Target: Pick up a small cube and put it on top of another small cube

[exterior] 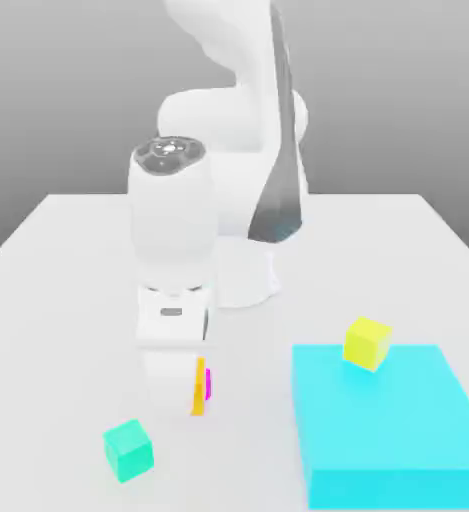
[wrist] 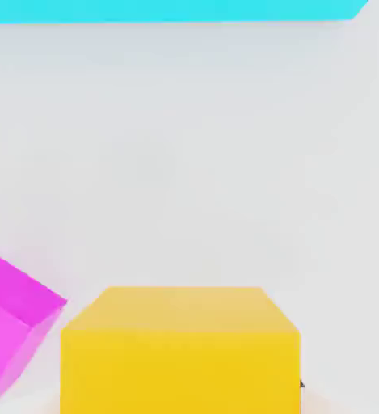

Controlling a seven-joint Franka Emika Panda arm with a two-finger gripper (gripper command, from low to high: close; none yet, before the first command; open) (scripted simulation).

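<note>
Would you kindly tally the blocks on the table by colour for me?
Orange cube: 1
Teal-green cube: 1
Yellow cube: 1
Magenta cube: 1
Cyan flat block: 1
Total: 5

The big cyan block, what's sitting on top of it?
A yellow cube sits on top of the large cyan block, near the middle of its exterior-view far edge. The rest of the top is bare.
</note>
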